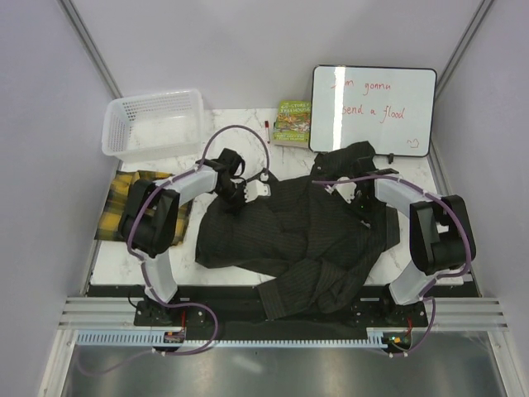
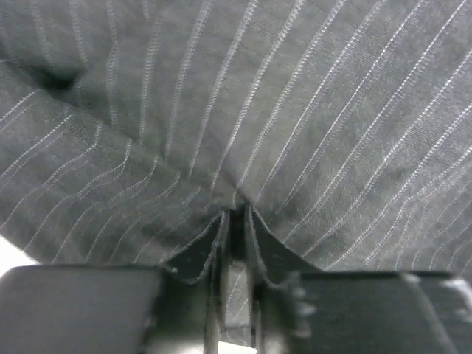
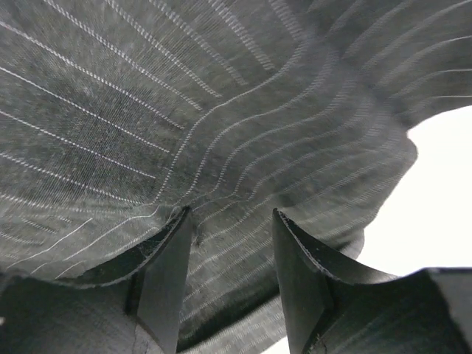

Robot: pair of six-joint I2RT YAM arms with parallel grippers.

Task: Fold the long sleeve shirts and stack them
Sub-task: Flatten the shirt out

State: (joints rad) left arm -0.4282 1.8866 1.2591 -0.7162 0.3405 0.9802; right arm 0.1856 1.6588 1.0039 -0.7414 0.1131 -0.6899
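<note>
The dark pinstriped long sleeve shirt (image 1: 289,231) lies crumpled across the middle of the table, and one part hangs over the front edge. My left gripper (image 1: 252,190) is at the shirt's far left edge. In the left wrist view, the left gripper (image 2: 236,215) is shut on a fold of the pinstriped cloth (image 2: 280,110). My right gripper (image 1: 337,188) rests on the shirt's far right part. In the right wrist view, the right gripper (image 3: 232,215) is open, its fingers pressed into the cloth (image 3: 221,96). The yellow plaid shirt (image 1: 116,207) lies at the left edge, partly hidden under my left arm.
A white mesh basket (image 1: 157,132) stands at the back left. A book (image 1: 293,122) and a red marker (image 1: 267,126) lie at the back centre. A whiteboard (image 1: 372,110) leans at the back right. Bare marble table (image 1: 240,132) shows behind the shirt.
</note>
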